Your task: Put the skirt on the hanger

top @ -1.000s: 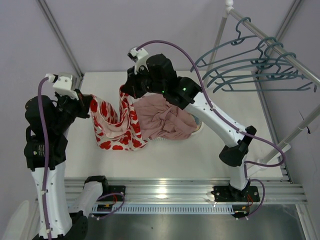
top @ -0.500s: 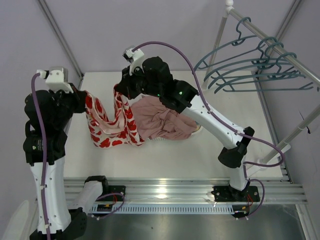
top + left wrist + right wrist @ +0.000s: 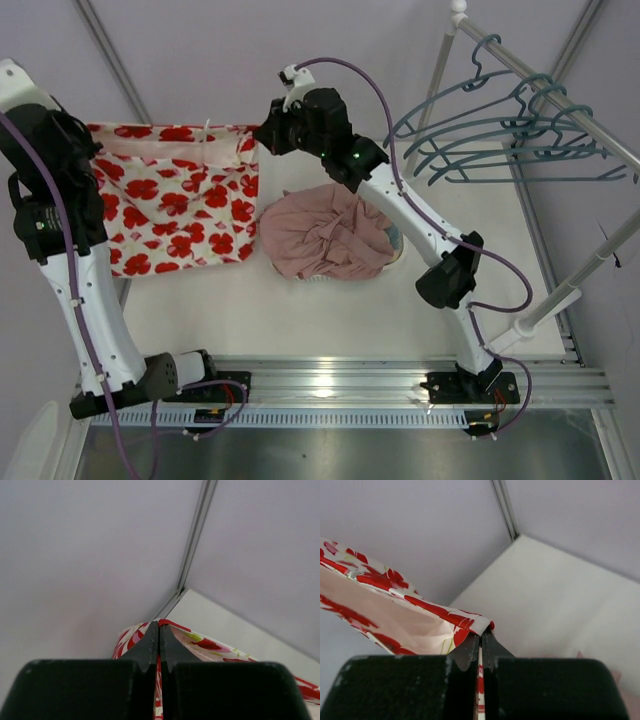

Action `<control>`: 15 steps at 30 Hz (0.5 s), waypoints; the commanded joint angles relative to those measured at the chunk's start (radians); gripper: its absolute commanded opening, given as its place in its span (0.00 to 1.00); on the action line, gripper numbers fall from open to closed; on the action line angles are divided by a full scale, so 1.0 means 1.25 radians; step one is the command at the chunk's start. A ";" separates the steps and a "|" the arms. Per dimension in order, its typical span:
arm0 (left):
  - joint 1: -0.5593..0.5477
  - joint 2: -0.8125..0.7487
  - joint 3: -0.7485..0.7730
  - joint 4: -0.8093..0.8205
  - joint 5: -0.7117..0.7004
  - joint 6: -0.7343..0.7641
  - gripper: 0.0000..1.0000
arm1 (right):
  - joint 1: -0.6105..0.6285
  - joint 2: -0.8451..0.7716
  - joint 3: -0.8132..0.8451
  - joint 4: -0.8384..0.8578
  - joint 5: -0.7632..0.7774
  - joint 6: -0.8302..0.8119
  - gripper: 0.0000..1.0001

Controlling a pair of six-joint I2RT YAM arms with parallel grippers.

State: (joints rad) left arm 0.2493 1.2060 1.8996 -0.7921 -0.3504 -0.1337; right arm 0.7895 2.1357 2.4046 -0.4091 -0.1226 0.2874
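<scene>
Holding the skirt (image 3: 175, 195) spread at ten o'clock; my left fingers (image 3: 159, 635) and right fingers (image 3: 480, 639) each clench a top corner; hangers (image 3: 520, 152) hang at two o'clock.

Robot lab booth, plain walls (image 3: 300, 45), aluminium rail (image 3: 380, 372)

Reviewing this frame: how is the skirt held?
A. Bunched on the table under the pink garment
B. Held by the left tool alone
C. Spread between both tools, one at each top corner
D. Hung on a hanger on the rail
C: the skirt hangs spread flat, with the left tool and the right tool each shut on a top corner.
</scene>
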 commanded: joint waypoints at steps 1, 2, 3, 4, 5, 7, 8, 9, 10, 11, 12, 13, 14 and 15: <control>0.024 0.062 0.149 0.129 0.032 -0.013 0.00 | -0.035 0.035 0.168 0.202 -0.034 0.015 0.00; 0.024 0.087 0.169 0.146 0.049 -0.015 0.00 | -0.044 0.044 0.188 0.228 -0.040 0.019 0.00; 0.024 0.092 0.173 0.196 0.081 -0.015 0.00 | -0.049 0.048 0.200 0.253 -0.043 0.016 0.00; 0.024 0.095 0.174 0.221 0.091 -0.015 0.00 | -0.055 0.040 0.194 0.311 -0.044 0.005 0.00; 0.025 0.100 0.173 0.242 0.096 -0.010 0.00 | -0.055 0.032 0.185 0.339 -0.035 -0.030 0.00; 0.025 0.109 0.181 0.262 0.089 0.004 0.00 | -0.055 0.015 0.160 0.392 -0.028 -0.058 0.00; 0.028 0.114 0.179 0.261 0.089 0.011 0.00 | -0.055 0.000 0.131 0.396 -0.037 -0.070 0.00; 0.030 0.111 0.137 0.258 0.091 0.017 0.00 | -0.055 -0.005 0.112 0.396 -0.045 -0.086 0.00; 0.032 0.100 0.108 0.263 0.106 0.017 0.00 | -0.055 -0.011 0.089 0.386 -0.061 -0.096 0.00; 0.037 0.083 0.074 0.270 0.111 0.017 0.00 | -0.055 -0.027 0.021 0.380 -0.092 -0.105 0.00; 0.037 0.031 -0.030 0.306 0.113 0.021 0.00 | -0.055 -0.039 -0.025 0.374 -0.110 -0.114 0.00; 0.039 -0.002 -0.146 0.328 0.118 0.028 0.00 | -0.055 -0.055 -0.079 0.358 -0.130 -0.122 0.00; 0.037 -0.033 -0.253 0.342 0.123 0.041 0.00 | -0.049 -0.075 -0.139 0.353 -0.145 -0.130 0.00; 0.037 -0.061 -0.302 0.349 0.131 0.066 0.00 | -0.043 -0.126 -0.282 0.351 -0.159 -0.155 0.00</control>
State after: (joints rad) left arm 0.2787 1.2125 1.7229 -0.4263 -0.2085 -0.1196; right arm 0.7250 2.0735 2.3043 0.0216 -0.2432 0.1791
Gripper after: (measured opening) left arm 0.008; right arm 0.019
